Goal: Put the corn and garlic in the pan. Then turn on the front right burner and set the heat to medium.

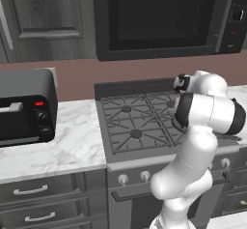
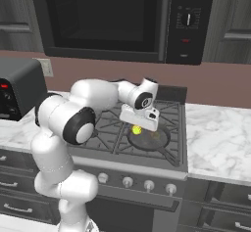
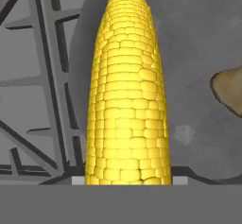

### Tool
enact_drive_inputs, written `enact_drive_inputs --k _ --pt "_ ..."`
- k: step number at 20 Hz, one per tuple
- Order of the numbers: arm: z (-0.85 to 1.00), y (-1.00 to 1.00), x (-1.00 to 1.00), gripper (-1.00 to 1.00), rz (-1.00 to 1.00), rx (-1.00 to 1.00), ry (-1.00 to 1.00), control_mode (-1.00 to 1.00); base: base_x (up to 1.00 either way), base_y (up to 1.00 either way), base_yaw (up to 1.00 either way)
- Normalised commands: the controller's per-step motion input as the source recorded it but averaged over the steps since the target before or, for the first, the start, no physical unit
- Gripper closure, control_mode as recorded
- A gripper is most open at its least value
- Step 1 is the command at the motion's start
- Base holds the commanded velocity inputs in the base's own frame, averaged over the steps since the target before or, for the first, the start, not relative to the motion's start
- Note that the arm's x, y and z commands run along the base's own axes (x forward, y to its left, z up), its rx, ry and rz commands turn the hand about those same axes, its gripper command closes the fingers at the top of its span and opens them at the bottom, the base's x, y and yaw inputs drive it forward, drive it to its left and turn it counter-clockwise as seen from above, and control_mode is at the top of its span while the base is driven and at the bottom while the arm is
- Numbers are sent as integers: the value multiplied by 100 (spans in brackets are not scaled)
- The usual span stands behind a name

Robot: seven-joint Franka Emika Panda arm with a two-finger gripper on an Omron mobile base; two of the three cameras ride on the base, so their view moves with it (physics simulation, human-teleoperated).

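Note:
The yellow corn (image 3: 126,90) runs lengthwise up the middle of the hand view, very close, and covers my fingertips. In the right base view the corn (image 2: 137,129) hangs just under my gripper (image 2: 139,124), which is shut on it. It is held low over the left part of the dark pan (image 2: 153,139). The pan rests on the stove's front right grate, handle pointing toward the front right, and hides the burner beneath it. The tan garlic (image 3: 230,90) lies on the pan's floor (image 3: 198,43), to the right of the corn and apart from it.
Black stove grates (image 3: 42,76) lie left of the pan. Silver knobs (image 2: 127,181) line the stove front. A black toaster oven (image 1: 24,108) stands on the marble counter at left, a microwave (image 2: 108,20) hangs above, and more marble counter (image 2: 218,133) lies right of the stove.

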Motion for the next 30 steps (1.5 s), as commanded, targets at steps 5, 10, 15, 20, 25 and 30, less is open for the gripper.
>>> enact_drive_inputs --k 5,10,15,20,25,30 --pt "-27 -3 49 100 0 -1 2 -100 0 0 0" --pt "-7 -4 3 100 0 0 0 -100 0 0 0" --pt "-4 -3 -1 100 0 0 0 -100 0 0 0" --pt "0 0 -1 -100 0 0 0 -100 0 0 0" --pt "0 0 -1 -100 0 0 0 -100 0 0 0" --pt "2 12 -48 -100 0 0 -4 -100 0 0 0"
